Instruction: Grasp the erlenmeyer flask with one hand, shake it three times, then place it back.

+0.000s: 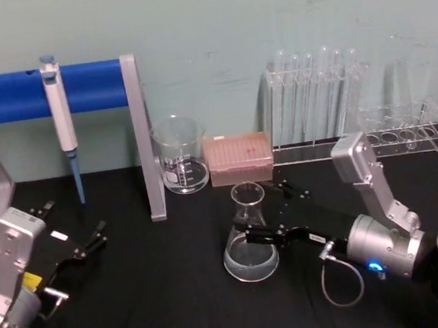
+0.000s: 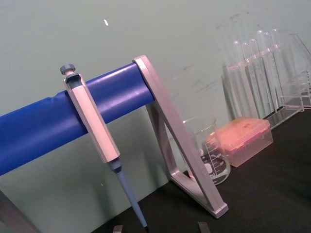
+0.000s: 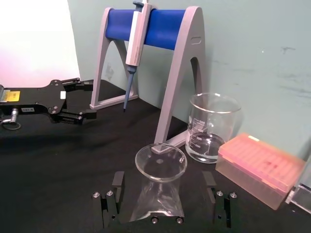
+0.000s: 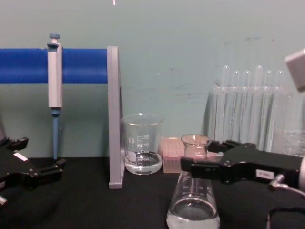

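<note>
The erlenmeyer flask (image 1: 250, 255) stands upright on the black table, mid-front, with a little clear liquid in its base (image 4: 193, 210). My right gripper (image 1: 261, 210) reaches in from the right at neck height. It is open, one finger on each side of the neck. In the right wrist view the flask (image 3: 151, 199) sits between the two fingers (image 3: 118, 182) with a gap on both sides. In the chest view the right gripper (image 4: 200, 156) straddles the neck just under the rim. My left gripper (image 1: 75, 222) rests open at the table's left, holding nothing.
A glass beaker (image 1: 181, 156) and a pink tip box (image 1: 239, 156) stand just behind the flask. Test tube racks (image 1: 314, 99) line the back right. A pipette (image 1: 58, 110) hangs on the blue-barred grey stand (image 1: 144, 140) at the back left.
</note>
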Available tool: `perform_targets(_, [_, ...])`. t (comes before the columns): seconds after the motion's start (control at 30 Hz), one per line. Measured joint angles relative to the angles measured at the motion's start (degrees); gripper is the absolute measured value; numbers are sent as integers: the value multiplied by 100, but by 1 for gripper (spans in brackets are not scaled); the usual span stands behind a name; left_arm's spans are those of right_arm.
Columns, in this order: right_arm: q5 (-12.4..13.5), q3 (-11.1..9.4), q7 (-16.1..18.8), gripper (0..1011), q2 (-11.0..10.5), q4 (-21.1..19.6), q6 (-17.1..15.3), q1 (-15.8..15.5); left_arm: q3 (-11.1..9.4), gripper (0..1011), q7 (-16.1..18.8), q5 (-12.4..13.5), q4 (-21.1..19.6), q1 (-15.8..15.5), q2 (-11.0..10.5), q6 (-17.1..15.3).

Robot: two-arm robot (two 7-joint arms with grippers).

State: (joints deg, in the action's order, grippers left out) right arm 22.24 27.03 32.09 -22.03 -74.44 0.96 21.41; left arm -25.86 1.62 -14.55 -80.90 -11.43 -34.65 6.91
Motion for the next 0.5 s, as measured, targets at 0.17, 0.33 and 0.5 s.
perform_targets(0.17, [120,-67,57,1000,-199,-277,-145,-136,0,1001,0,0,0,0,0,0])
perform_targets(0.33, [229,-137,59,1000,-386,-512,-296,-270,0,1001,0,0,0,0,0,0])
perform_targets(0.5, [331,-298,-150,1000,-543,-717,-462,-426,0,1001,0,1,0,0,0,0])
